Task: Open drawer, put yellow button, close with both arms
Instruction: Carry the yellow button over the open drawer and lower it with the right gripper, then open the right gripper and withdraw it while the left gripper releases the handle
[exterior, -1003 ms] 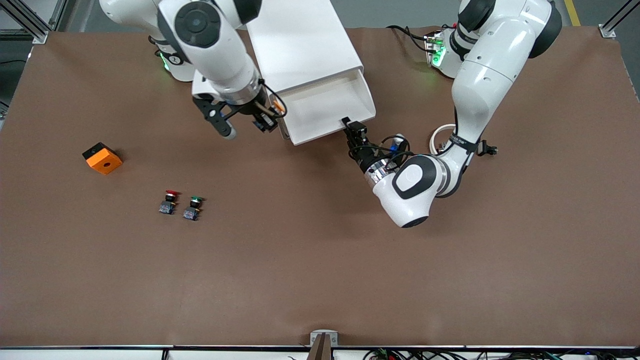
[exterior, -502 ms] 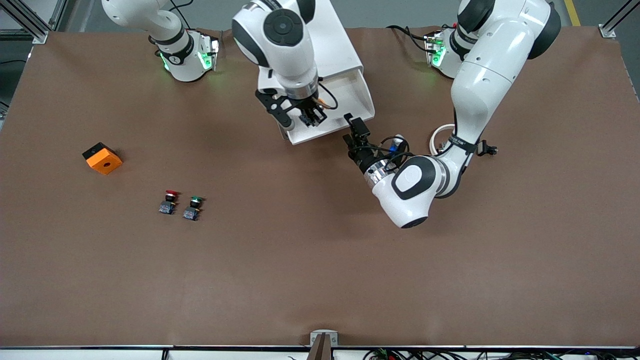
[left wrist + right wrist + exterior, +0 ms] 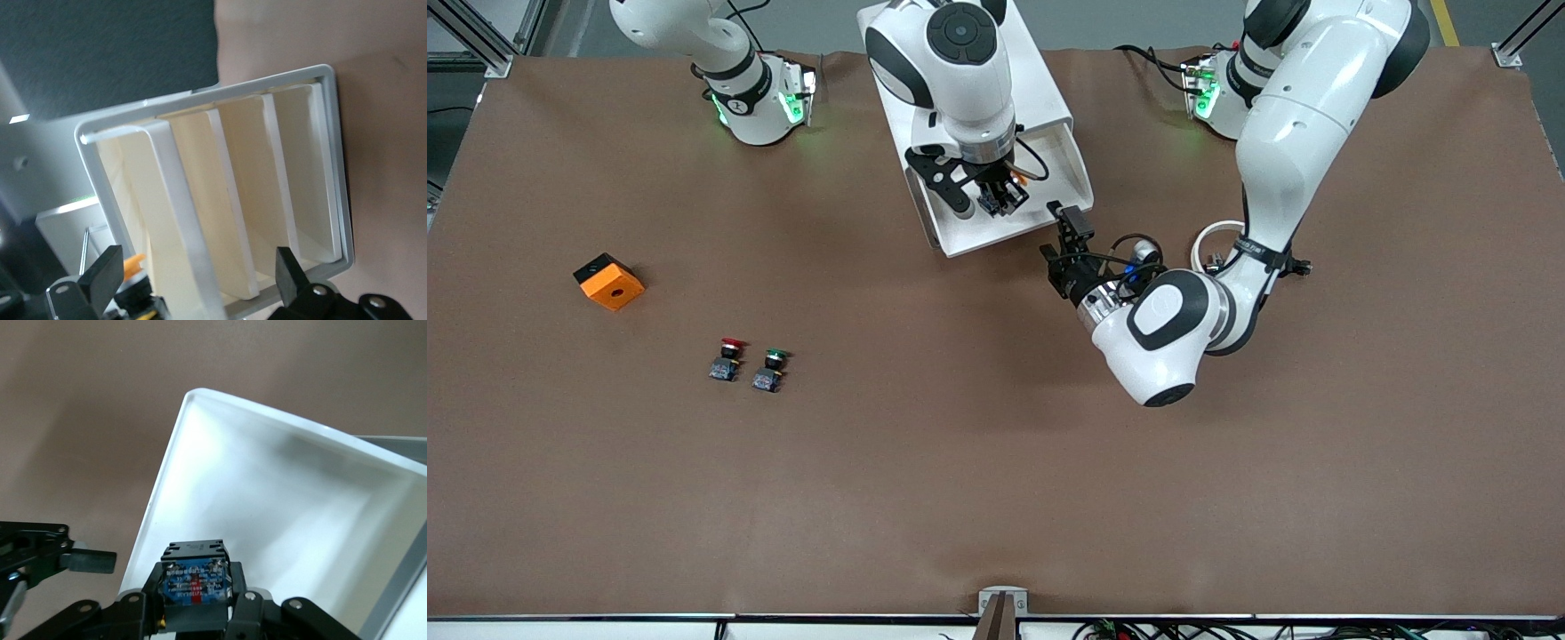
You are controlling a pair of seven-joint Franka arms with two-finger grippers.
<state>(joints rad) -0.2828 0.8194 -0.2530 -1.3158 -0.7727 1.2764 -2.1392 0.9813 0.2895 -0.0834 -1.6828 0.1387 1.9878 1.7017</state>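
Note:
The white cabinet [image 3: 1040, 80] stands between the arms' bases, with its uppermost drawer [image 3: 1063, 169] pulled out and open. My right gripper [image 3: 996, 196] hangs over the open drawer, shut on the yellow button [image 3: 1021, 179]. The right wrist view shows the button's black-and-blue body [image 3: 195, 587] between the fingers, above the drawer's white inside [image 3: 280, 507]. My left gripper [image 3: 1063, 233] is open and empty, just off the drawer's front corner, over the table. In the left wrist view, its gripper [image 3: 197, 280] faces the drawer's front panel [image 3: 177, 200], and the button's orange cap [image 3: 135, 265] peeks out beside it.
A red-capped button [image 3: 727, 357] and a green-capped button [image 3: 769, 367] stand side by side on the brown table, nearer the front camera. An orange block [image 3: 608, 281] lies toward the right arm's end. A white cable ring [image 3: 1214, 244] lies by the left arm.
My right arm has swung with the button from beside the cabinet to over the open drawer. My left gripper has drawn back a little from the drawer's front edge.

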